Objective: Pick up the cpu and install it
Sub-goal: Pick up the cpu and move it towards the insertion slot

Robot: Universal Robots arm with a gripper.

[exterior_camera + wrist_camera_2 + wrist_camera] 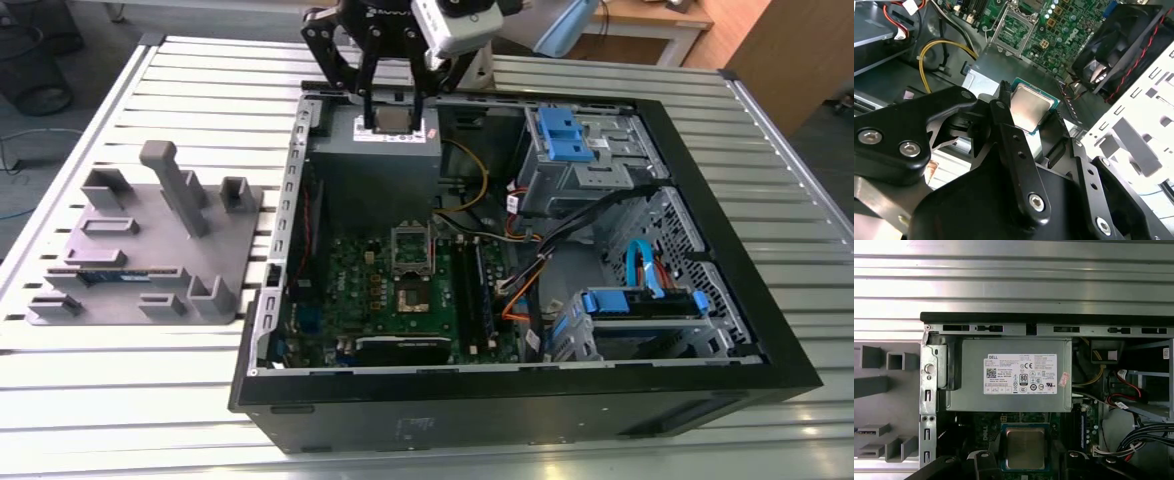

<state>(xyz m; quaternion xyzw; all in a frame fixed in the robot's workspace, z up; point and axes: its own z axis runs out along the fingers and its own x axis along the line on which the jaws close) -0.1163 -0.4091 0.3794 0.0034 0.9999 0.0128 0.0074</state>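
The pincer [1025, 461] holds cpu [1025, 448] beside power supply [1016, 372].

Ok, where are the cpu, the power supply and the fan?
cpu [1025, 449], first wrist view, middle of metal top.
power supply [974, 375], first wrist view, bare grey casing.
fan [1124, 35], second wrist view, black housing.

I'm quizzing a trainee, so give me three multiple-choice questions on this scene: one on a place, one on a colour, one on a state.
1. Where is the cpu? A) on the grey holder B) between the fingers of the gripper C) in the socket
2. What colour is the motherboard? A) red B) green C) white
3. How is the computer case? A) side open B) side closed C) boxed up
Answers: 1 B, the fingers clamp its edges; 2 B, the board is plainly green; 3 A, its insides are exposed.
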